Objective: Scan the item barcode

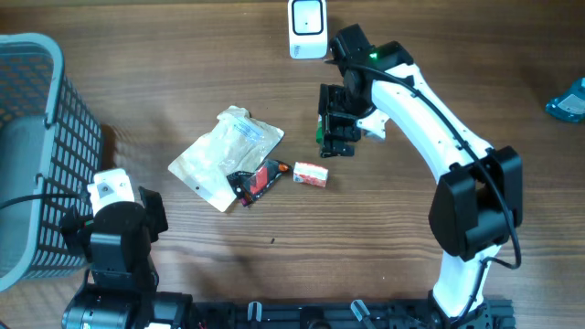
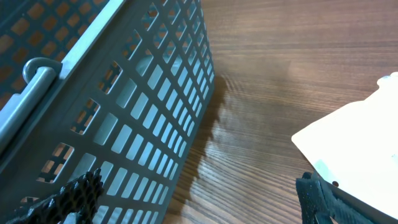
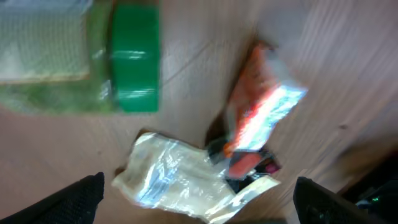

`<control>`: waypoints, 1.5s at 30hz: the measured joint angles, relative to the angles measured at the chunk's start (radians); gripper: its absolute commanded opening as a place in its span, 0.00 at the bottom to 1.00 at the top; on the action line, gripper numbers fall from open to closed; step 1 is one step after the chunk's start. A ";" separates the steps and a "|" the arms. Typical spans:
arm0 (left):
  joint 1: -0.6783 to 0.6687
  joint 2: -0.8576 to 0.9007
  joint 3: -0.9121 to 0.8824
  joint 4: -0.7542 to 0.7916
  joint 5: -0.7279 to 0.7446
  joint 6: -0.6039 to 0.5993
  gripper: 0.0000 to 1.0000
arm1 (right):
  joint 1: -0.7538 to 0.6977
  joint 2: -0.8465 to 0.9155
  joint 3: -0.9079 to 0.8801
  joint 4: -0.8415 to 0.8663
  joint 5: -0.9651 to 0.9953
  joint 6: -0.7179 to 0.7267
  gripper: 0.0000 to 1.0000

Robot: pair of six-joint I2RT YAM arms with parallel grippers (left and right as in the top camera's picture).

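Note:
Several items lie mid-table: a clear silvery pouch (image 1: 228,155), a red-and-black packet (image 1: 259,178), a small red-and-white box (image 1: 311,174) and a green-capped pack (image 1: 324,128). I cannot make out a barcode on any of them. A white scanner (image 1: 308,27) stands at the far edge. My right gripper (image 1: 338,137) hovers open above the green pack (image 3: 134,59), the box (image 3: 258,106) and the pouch (image 3: 180,177), holding nothing. Open and empty too, my left gripper (image 1: 117,203) sits by the basket (image 2: 93,93), with the pouch's white edge (image 2: 354,149) at its right.
A tall grey mesh basket (image 1: 37,146) fills the left side, close against the left arm. A blue object (image 1: 569,100) lies at the right edge. Bare wood shows between the basket and the pouch.

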 measured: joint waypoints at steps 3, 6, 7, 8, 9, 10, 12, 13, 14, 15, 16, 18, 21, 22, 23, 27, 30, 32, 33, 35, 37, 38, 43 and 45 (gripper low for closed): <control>0.000 0.000 0.000 0.000 0.000 0.000 1.00 | 0.000 0.006 0.000 -0.069 0.003 -0.002 1.00; 0.000 0.000 0.000 0.000 0.000 0.000 1.00 | 0.000 0.006 0.000 -0.102 0.012 -0.007 1.00; 0.000 0.000 0.000 0.000 0.000 0.000 1.00 | 0.000 0.006 0.000 -0.106 0.015 -0.007 1.00; 0.000 0.000 0.000 0.000 0.000 0.000 1.00 | 0.000 0.006 0.000 -0.108 0.019 -0.007 1.00; 0.000 0.000 0.000 0.000 0.000 0.000 1.00 | 0.000 0.006 0.000 -0.107 0.020 -0.007 1.00; 0.000 0.000 0.000 0.000 0.000 0.000 1.00 | 0.000 0.006 0.000 -0.099 0.023 -0.018 1.00; 0.000 0.000 0.000 0.000 0.000 0.000 1.00 | 0.000 0.006 0.000 -0.044 0.027 -0.057 1.00; 0.000 0.000 0.000 0.000 0.000 0.000 1.00 | 0.000 0.006 0.000 0.005 0.030 -0.088 1.00; 0.000 0.000 0.000 0.000 0.000 0.000 1.00 | 0.000 0.006 0.000 0.013 0.030 -0.109 1.00; 0.000 0.000 0.000 0.000 0.000 0.000 1.00 | 0.000 0.006 0.000 0.060 0.033 -0.120 1.00; 0.000 0.000 0.000 0.000 0.000 0.000 1.00 | 0.000 0.006 0.000 0.096 0.045 -0.136 1.00; 0.000 0.000 0.000 0.000 0.000 0.000 1.00 | 0.000 0.006 0.000 0.133 0.083 -0.156 1.00; 0.000 0.000 0.000 0.000 0.000 0.000 1.00 | 0.000 0.006 0.000 0.140 0.129 -0.167 1.00; 0.000 0.000 0.000 0.000 0.000 0.000 1.00 | 0.000 0.006 0.000 0.149 0.140 -0.169 1.00; 0.000 0.000 0.000 0.000 0.000 0.000 1.00 | 0.000 0.007 0.000 0.159 0.151 -0.172 1.00; 0.000 0.000 0.000 0.000 0.000 0.000 1.00 | 0.000 0.029 0.000 0.167 0.175 -0.180 1.00; 0.000 0.000 0.000 0.000 0.000 0.000 1.00 | 0.000 0.073 0.000 0.198 0.179 -0.182 1.00; 0.000 0.000 0.000 0.000 0.000 0.000 1.00 | -0.002 0.114 0.000 0.219 0.178 -0.182 1.00; 0.000 0.000 0.000 0.000 0.000 0.000 1.00 | -0.002 0.126 0.000 0.226 0.179 -0.182 1.00; 0.000 0.000 0.000 0.000 0.000 0.000 1.00 | -0.002 0.137 0.000 0.235 0.179 -0.182 1.00; 0.000 0.000 0.000 0.000 0.000 0.000 1.00 | -0.006 0.138 0.000 0.241 0.179 -0.182 1.00; 0.000 0.000 0.000 0.000 0.000 0.000 1.00 | -0.010 0.138 0.000 0.241 0.179 -0.182 1.00; 0.000 0.003 0.000 0.000 0.000 0.000 1.00 | -0.034 0.138 0.000 0.227 0.183 -0.182 1.00; 0.000 0.015 0.000 0.000 0.000 0.000 1.00 | -0.040 0.138 0.000 0.225 0.183 -0.182 1.00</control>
